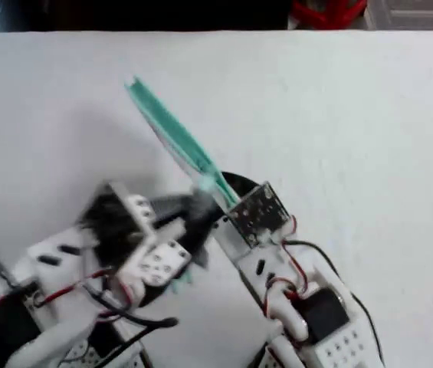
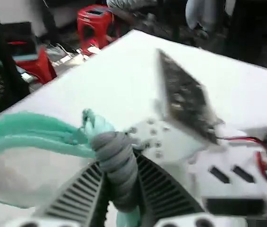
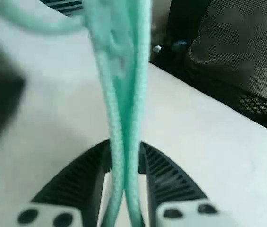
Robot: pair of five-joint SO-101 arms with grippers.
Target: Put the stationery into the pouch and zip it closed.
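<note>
The mint-green pouch (image 1: 172, 132) is held up off the white table (image 1: 369, 115), edge-on, slanting from the far left down to where both grippers meet. My left gripper (image 1: 191, 207) is shut on a grey tab (image 2: 117, 153) at the pouch's (image 2: 24, 135) end, between black ribbed fingers (image 2: 86, 191). Right beside it, my right gripper (image 1: 225, 193) is shut on the pouch's thin green edge (image 3: 124, 99), which runs between its fingers (image 3: 164, 172). What is inside the pouch is hidden.
The right arm's white body and circuit board (image 2: 185, 101) stand close in front of the left gripper. A red stool (image 2: 94, 20) and dark chairs (image 3: 237, 52) lie beyond the table's edges. Bare table stretches to the far side and right.
</note>
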